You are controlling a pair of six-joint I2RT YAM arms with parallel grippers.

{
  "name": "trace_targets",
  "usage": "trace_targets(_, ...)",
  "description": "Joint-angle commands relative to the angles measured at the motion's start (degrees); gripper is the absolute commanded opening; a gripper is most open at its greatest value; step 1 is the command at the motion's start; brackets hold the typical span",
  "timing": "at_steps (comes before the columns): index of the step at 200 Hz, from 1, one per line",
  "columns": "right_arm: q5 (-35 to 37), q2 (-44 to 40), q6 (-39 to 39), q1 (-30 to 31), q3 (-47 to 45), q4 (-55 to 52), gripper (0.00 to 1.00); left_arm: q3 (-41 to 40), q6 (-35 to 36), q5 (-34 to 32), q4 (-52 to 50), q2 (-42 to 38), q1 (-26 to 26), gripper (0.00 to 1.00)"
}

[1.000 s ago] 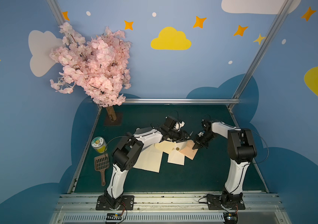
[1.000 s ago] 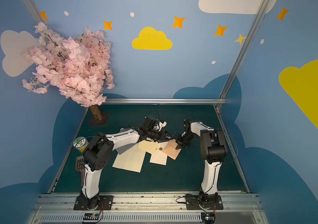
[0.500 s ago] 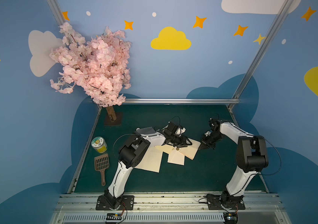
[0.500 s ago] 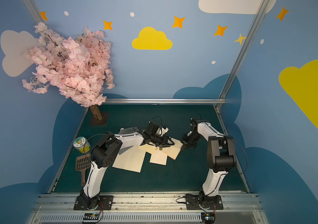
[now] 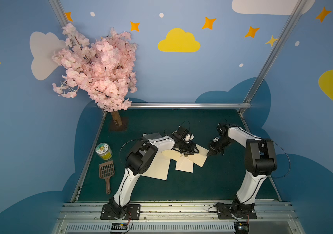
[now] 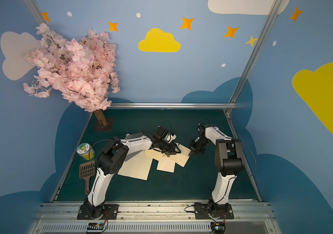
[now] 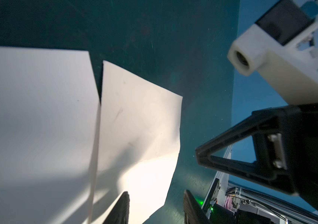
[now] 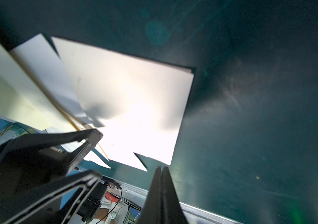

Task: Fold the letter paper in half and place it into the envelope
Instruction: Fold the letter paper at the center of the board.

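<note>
Letter paper [image 5: 199,159] just frame-left of closed right gripper [image 5: 210,154] | left gripper [image 5: 194,151] over it, jaws apart, empty | right arm nearer paper's corner

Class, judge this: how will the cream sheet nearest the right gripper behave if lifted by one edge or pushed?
Probably floppy: the cream sheet shows a wavy, buckled edge in the left wrist view. Likely light and thin, lying almost flat on the green mat. Pushed by the right gripper, it may slide or crumple.
</note>
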Motion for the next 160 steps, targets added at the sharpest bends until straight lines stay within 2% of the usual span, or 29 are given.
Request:
trace_targets(1, 1.1, 2.6, -0.9, -0.3, 2.9, 0.2, 0.0, 1.2, 4.0, -1.9, -6.4, -1.9, 0.6, 0.46)
trace_targets(41, 2.1, 7.1, -1.5, -0.5, 4.9, 0.4, 0.0, 2.0, 6.6, -3.6, -10.0, -3.2, 1.9, 0.46)
trace_targets(94, 4.7, 11.8, -3.4, -1.2, 7.6, -1.8, 0.0, 8.0, 9.0, -4.3, -14.5, 0.5, 2.7, 0.46)
trace_targets(160, 3.4, 11.3, -4.4, -1.8, 9.6, -3.0, 0.0, 16.7, 12.9, -6.1, -21.7, 6.6, 2.1, 0.46)
